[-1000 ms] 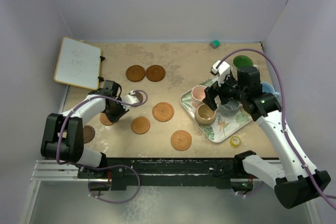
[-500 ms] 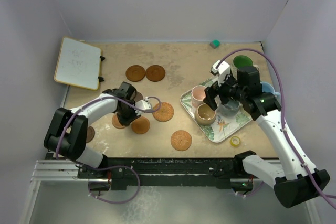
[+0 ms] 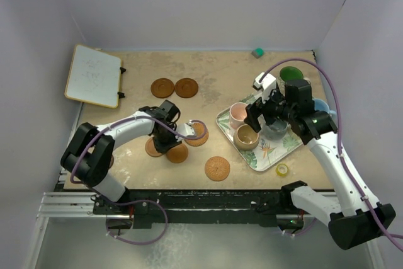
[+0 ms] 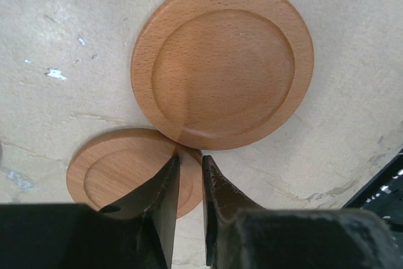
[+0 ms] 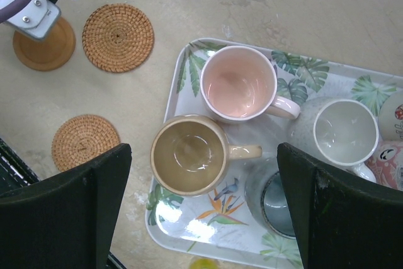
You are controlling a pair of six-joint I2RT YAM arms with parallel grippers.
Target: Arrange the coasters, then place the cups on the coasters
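Top external view: my left gripper [image 3: 167, 145] sat low where two plain wooden coasters met, the left coaster [image 3: 153, 148] and the right coaster [image 3: 178, 154], while my right gripper [image 3: 263, 116] hung over the mugs on the leaf tray [image 3: 288, 148]. A second before, my left gripper and the left coaster were well to the left; both had travelled right, and the right coaster was nudged slightly. My right arm had not moved. It half hid the green mug [image 3: 291, 75]. Left wrist view: my fingers [image 4: 165, 200] stood almost together with only a slit between them and the left coaster's rim in it; which rim lay on top I could not tell. Right wrist view: my jaws gaped wide and held nothing, with the tan mug [image 5: 189, 154] below the gap and the pink mug [image 5: 238, 83] beyond it; one finger cut off the slate mug [image 5: 271, 196].
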